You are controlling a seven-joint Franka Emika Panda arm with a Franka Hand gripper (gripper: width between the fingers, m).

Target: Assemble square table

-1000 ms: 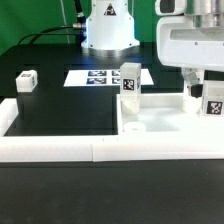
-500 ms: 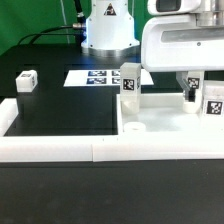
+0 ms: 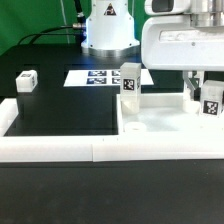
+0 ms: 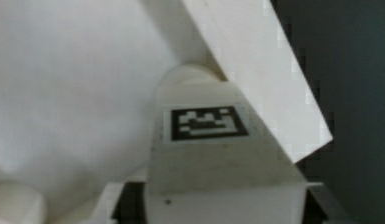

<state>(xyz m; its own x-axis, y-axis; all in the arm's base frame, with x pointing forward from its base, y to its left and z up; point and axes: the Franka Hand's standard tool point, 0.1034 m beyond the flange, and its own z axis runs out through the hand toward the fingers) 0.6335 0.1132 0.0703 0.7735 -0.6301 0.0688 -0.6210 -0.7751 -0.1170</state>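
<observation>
The white square tabletop lies flat at the exterior view's right, with a round corner hole near its front. One tagged leg post stands upright at its far corner. My gripper hangs over the tabletop's right side and is shut on a second tagged leg post. In the wrist view this leg post fills the space between my dark fingers, with the tabletop beyond it. A third small leg lies far off at the exterior view's left.
The marker board lies flat at the back, in front of the arm's base. A long low white border wall runs along the front and up the left side.
My hand has shifted toward the exterior view's left and closed round the right-hand leg post. The jaws have drawn in from wide open onto the post.
</observation>
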